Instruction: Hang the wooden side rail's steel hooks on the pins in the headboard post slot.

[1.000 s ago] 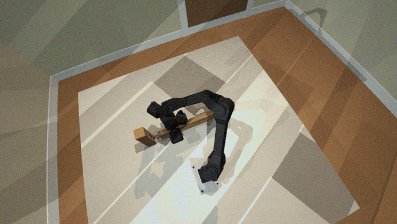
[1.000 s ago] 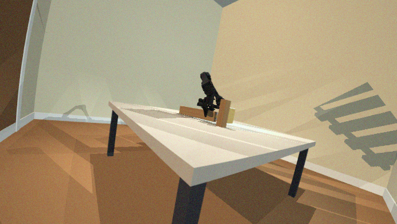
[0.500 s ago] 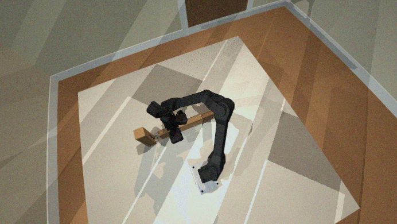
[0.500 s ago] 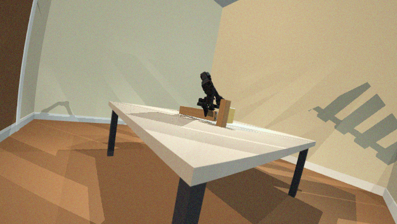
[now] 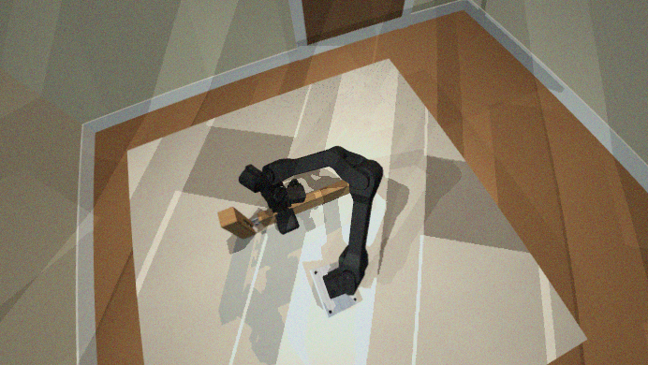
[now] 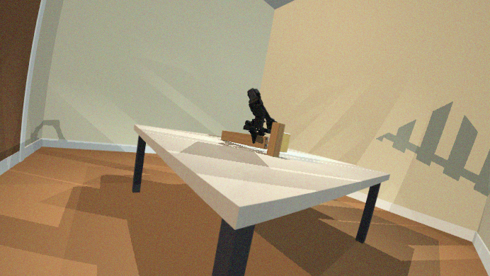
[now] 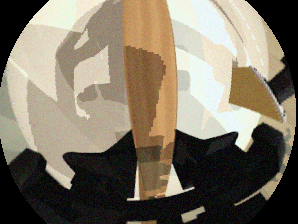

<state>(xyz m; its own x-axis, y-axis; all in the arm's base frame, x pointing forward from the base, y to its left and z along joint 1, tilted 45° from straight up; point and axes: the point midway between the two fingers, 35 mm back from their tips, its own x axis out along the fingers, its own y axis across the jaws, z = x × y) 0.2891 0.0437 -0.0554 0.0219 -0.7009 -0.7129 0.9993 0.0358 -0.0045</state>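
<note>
On the pale table (image 5: 187, 299) (image 6: 226, 184), the partly closed claw (image 5: 283, 206) (image 6: 253, 139) (image 7: 149, 127) grips a slender, warm-brown wooden rail (image 5: 318, 197) (image 6: 235, 137) (image 7: 150, 65).

"Beyond my pincer (image 5: 290, 206) (image 6: 254, 139) (image 7: 149, 127), what's showing?"

"Sage-green wall (image 5: 126, 56) (image 6: 159, 53) behind it in the exterior view, folks, meeting a tan wall (image 6: 354, 53)! And what a jagged, slatted shadow (image 6: 435, 131) on the tan, right of my pincer!"

"Down below?"

"Orange-brown plank floor (image 5: 496, 140) (image 6: 170, 219), well beneath my pincer, pale skirting (image 5: 197, 83) (image 6: 88, 145) round its edge, and a dark brown panel (image 5: 351, 19) (image 6: 15, 71) well apart from it!"
</note>
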